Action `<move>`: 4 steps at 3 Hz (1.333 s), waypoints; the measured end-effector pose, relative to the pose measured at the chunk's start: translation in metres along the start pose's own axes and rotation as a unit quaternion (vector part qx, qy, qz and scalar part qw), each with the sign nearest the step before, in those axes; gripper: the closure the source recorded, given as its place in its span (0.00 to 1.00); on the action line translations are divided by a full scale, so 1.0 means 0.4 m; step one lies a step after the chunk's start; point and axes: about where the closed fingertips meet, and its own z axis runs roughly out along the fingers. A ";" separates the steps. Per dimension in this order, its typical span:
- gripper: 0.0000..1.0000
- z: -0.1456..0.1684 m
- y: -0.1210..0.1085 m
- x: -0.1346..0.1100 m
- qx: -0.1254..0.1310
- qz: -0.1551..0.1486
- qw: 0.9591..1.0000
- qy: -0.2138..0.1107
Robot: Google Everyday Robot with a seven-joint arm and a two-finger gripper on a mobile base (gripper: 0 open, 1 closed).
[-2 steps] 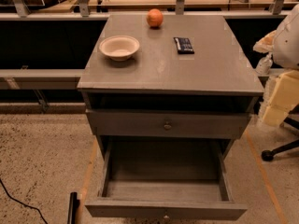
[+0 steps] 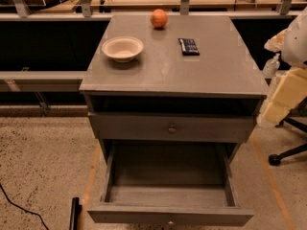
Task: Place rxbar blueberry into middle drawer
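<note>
Rxbar blueberry (image 2: 188, 46): flat on the worktop (image 2: 216, 71), right of the bowl (image 2: 123, 48)
Middle drawer (image 2: 168, 196): pulled open
Hand: at the right edge of my view, open and empty

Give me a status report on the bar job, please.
Pincer at right edge, beside the cabinet. Rxbar blueberry flat on cabinet top, right of bowl. Middle drawer pulled open; path unobstructed.

The rxbar blueberry (image 2: 188, 46) sits right of bowl (image 2: 122, 49), above middle drawer (image 2: 169, 215) (gripper at right edge).

The tool is at the right edge of the frame; the bottom edge clips the middle drawer (image 2: 168, 213) at its knob
</note>
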 end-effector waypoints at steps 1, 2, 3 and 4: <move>0.00 0.028 -0.102 0.024 0.028 0.058 0.996 -0.068; 0.00 0.079 -0.265 0.009 0.057 0.104 0.980 -0.158; 0.00 0.127 -0.396 -0.022 0.065 0.150 0.963 -0.216; 0.00 0.209 -0.521 -0.093 0.072 0.206 0.945 -0.245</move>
